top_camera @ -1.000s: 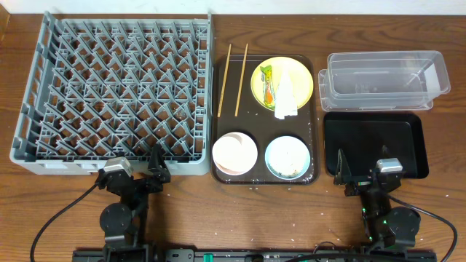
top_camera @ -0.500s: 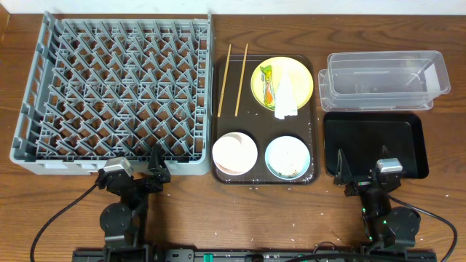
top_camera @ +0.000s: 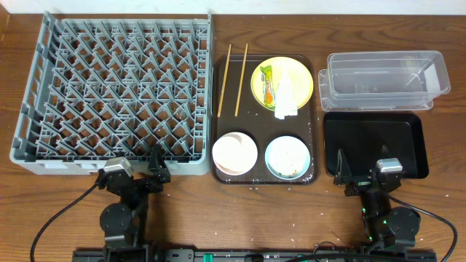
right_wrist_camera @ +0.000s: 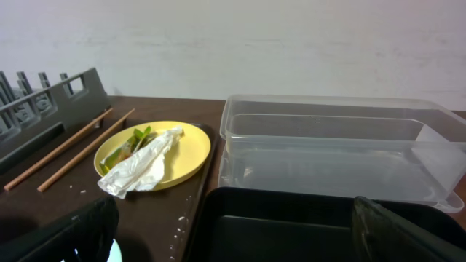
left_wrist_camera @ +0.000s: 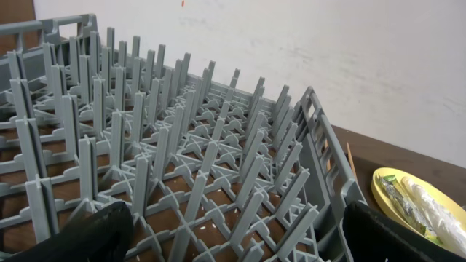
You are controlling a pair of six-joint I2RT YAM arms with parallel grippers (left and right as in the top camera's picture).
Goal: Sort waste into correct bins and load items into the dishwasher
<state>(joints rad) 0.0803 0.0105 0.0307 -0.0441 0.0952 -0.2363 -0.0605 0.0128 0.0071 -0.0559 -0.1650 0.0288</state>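
Lying on the yellow plate [top_camera: 306, 84] at the top middle, the napkin [top_camera: 286, 100] and wrapper [top_camera: 266, 84] are staying put. Nothing is moving, so sorting is not starting. The left claw [left_wrist_camera: 233, 233] and right claw [right_wrist_camera: 233, 225] are waiting, fingers apart.

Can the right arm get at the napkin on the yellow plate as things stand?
Probably yes: the napkin lies uncovered on the yellow plate; only the low black tray sits between it and the right end effector.
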